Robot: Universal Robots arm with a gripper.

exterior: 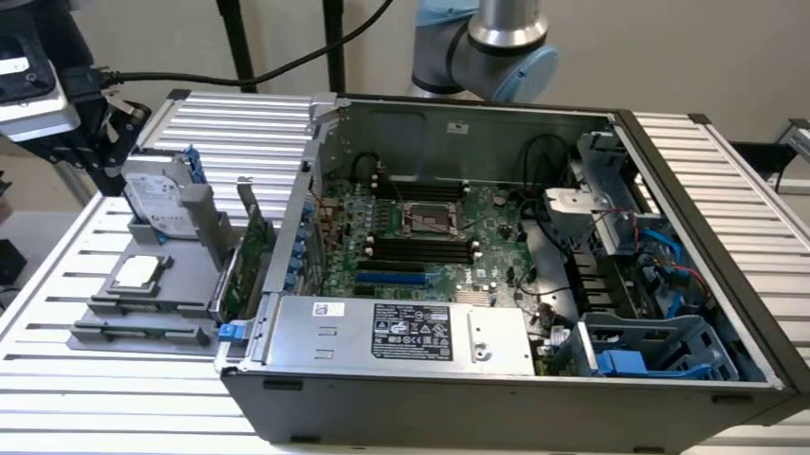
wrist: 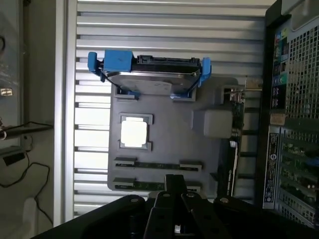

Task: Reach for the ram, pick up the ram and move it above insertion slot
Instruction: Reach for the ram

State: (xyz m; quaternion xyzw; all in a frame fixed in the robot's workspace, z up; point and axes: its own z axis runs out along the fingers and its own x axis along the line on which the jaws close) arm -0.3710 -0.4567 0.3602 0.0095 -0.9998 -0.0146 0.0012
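The gripper (wrist: 175,180) hangs over the tray (wrist: 164,144), above the tray edge farthest from the drive (wrist: 149,74). It is closed. The ram (wrist: 147,185) lies in the holder along that edge. A second similar stick (wrist: 157,165) lies just beside it, on the CPU (wrist: 134,132) side.

The step in hand looks like the reach. To do it well, I judge the gripper should line up across the thin board, midway between its two end clips. It should then come straight down and stay clear of the neighbouring stick. It should also stay clear of the card (wrist: 234,149), which stands at the tray edge nearest the case (wrist: 291,124).

The gripper's own body covers part of the ram and that edge of the tray. The two sticks are hard to tell apart. In the exterior view the slots (exterior: 418,251) look dark, and I cannot tell which is free.
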